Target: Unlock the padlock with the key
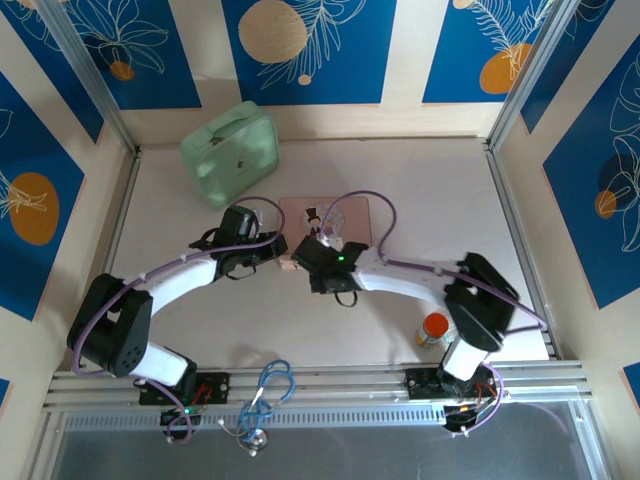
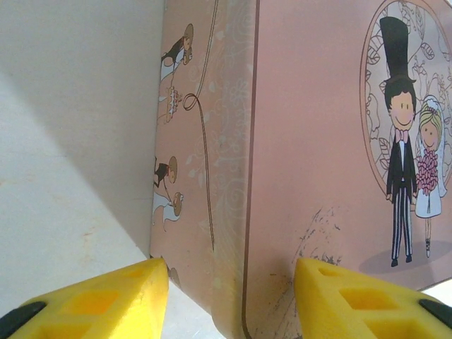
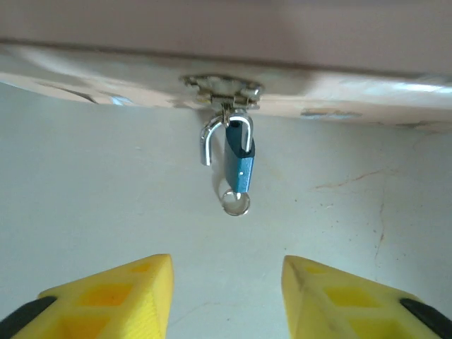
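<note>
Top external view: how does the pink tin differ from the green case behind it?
The pink tin bears a picture of a wedding couple; the green case is plain. The pink tin lies mid-table, partly covered; the green case lies uncovered at the back left, turned askew. Both are rounded rectangular boxes.

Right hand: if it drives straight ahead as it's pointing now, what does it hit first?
Probably the key, hanging under the padlock on the latch of the pink tin, dead ahead of the open right hand. Depth is hard to judge.
</note>
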Available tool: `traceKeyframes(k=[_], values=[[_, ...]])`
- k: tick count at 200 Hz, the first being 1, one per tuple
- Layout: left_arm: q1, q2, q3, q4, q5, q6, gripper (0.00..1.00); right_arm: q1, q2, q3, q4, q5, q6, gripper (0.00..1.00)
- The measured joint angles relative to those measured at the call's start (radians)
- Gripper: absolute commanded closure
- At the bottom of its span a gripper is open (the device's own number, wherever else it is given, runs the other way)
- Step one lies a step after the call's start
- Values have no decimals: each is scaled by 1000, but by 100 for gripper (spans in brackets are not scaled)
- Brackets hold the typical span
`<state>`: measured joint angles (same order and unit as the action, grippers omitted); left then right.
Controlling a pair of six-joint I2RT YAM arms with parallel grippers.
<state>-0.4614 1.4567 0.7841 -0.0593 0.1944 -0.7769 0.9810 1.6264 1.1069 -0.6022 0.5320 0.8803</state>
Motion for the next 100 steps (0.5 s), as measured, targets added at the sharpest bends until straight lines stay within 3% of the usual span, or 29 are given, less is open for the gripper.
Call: traceKeyframes(k=[18,41,69,100], values=[[2,0,0,0,0,0,48,-39,-62,-43,61,-30,7,74],[3,4,5,-3,1,1,47,-111,-49,-56,84,-69,20,81],[3,18,27,-4,8,1,47,-182,10,-62,88,-107,51,83],[3,23,34,-5,8,6,49,-196,37,-72,84,-118,59,83]])
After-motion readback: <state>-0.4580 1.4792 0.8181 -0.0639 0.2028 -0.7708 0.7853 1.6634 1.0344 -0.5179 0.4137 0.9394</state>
